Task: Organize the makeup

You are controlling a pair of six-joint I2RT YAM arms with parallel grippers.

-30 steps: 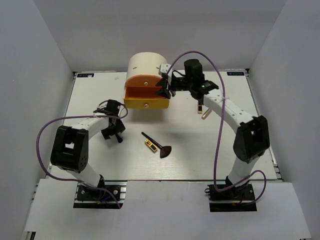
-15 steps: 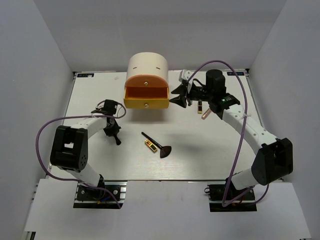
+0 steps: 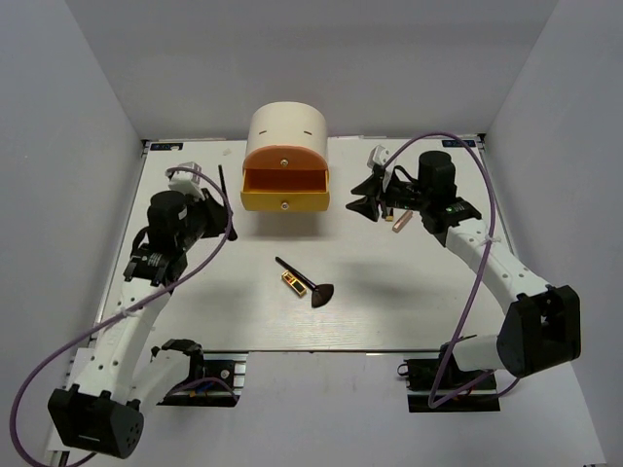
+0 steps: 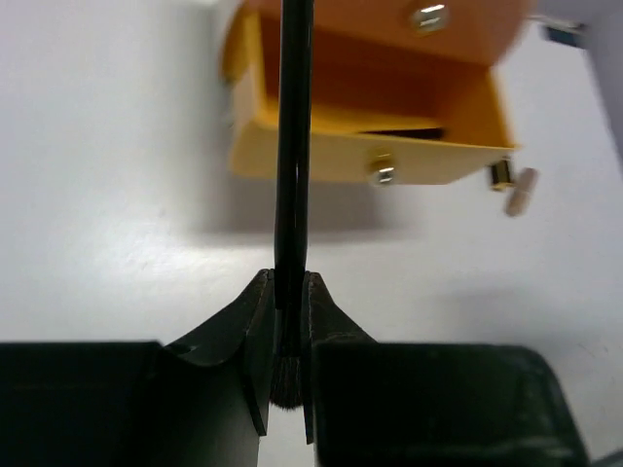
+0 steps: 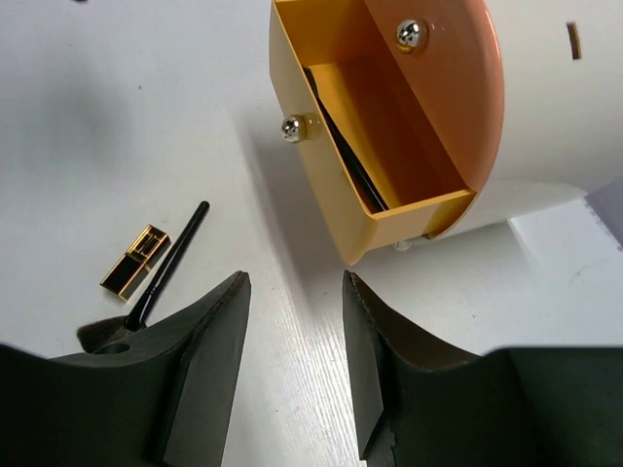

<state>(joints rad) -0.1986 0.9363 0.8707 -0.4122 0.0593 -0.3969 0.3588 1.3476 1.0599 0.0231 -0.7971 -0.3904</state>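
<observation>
Upper left of the top view: left gripper pinched tight on a thin brush, bristle end between the jaws, handle pointing to the back of the table, left of the open drawer. Upper right: right gripper parted, holding nothing, just beside the drawer. Centre of the table: fan brush with lipstick just beside it. Pinkish stick near the right gripper.
</observation>
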